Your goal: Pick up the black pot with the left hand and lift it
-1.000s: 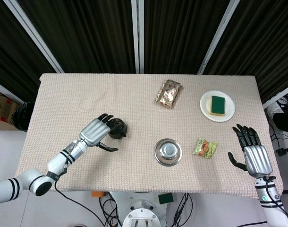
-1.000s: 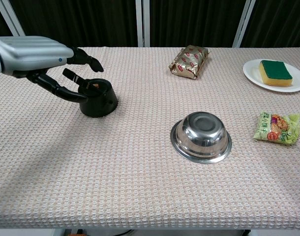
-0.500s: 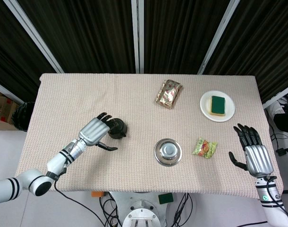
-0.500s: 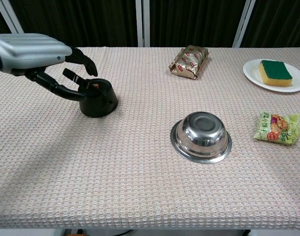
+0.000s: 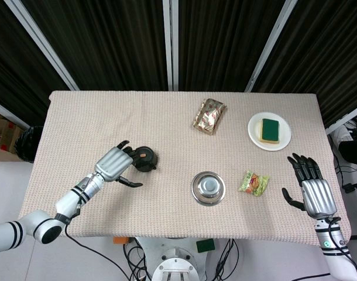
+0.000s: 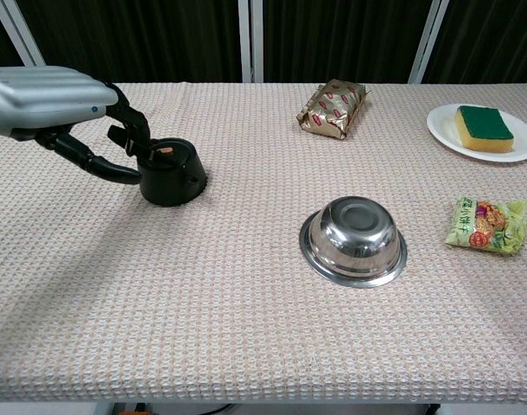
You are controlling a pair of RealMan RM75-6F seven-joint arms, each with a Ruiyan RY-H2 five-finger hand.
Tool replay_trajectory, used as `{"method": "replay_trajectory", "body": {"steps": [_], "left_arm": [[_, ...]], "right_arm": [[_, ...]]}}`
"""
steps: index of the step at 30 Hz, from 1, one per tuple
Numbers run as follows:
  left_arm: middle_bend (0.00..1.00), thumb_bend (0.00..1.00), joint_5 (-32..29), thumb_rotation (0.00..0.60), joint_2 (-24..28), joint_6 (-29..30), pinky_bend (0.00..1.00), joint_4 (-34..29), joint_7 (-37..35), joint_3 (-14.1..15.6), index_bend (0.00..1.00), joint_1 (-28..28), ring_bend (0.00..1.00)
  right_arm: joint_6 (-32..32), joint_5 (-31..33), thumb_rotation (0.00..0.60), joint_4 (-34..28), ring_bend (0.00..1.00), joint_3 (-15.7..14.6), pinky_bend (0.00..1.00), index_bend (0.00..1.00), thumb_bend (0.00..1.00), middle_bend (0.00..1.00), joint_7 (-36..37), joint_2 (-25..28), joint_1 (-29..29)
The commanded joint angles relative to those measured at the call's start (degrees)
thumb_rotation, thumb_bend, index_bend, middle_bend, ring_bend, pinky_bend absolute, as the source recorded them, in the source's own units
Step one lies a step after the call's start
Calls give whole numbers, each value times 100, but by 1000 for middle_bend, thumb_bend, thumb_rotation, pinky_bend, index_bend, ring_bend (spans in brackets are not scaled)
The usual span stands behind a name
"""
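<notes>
The black pot (image 5: 145, 159) (image 6: 171, 173) stands upright on the woven cloth, left of centre, with a small orange spot on its top. My left hand (image 5: 113, 165) (image 6: 52, 99) is right beside its left side. The fingers curl down toward the pot's left rim, and the thumb reaches low by its base. The head view shows a gap between thumb and pot, so nothing is gripped. My right hand (image 5: 310, 187) rests near the table's right front corner with fingers spread, holding nothing; the chest view does not show it.
An upturned steel bowl (image 5: 208, 188) (image 6: 354, 238) sits right of the pot. A gold snack packet (image 5: 209, 115) (image 6: 333, 108) lies further back. A white plate (image 5: 253, 132) (image 6: 441, 121) carries a green sponge (image 5: 270, 129) at the far right. A green packet (image 5: 254, 182) (image 6: 486, 225) lies near the bowl.
My left hand's fingers, stretched out over the pot a second ago, have curled down and drawn back to its left rim. The pot and the right hand have not moved.
</notes>
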Motion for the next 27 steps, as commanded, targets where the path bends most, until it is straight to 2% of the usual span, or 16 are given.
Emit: {"method": "replay_trajectory", "body": {"steps": [1, 12, 18, 27], "left_arm": [[420, 0, 35, 108, -16, 7, 127, 7, -104, 22, 385, 2, 279], [422, 0, 299, 107, -154, 60, 127, 232, -532, 81, 385, -34, 282], [430, 0, 242, 109, -140, -14, 127, 247, -551, 101, 386, -61, 373], [446, 0, 212, 112, -141, -75, 127, 288, -538, 162, 404, -73, 392]], "right_arm": [[1, 8, 555, 0, 0, 3, 0, 0, 350, 0, -2, -4, -2], [-18, 50, 555, 5, 0, 16, 0, 0, 360, 0, 0, -6, 0], [-23, 66, 553, 5, 0, 23, 0, 0, 364, 0, -1, -11, 1], [-47, 86, 554, 1, 0, 24, 0, 0, 367, 0, -37, -23, 7]]}}
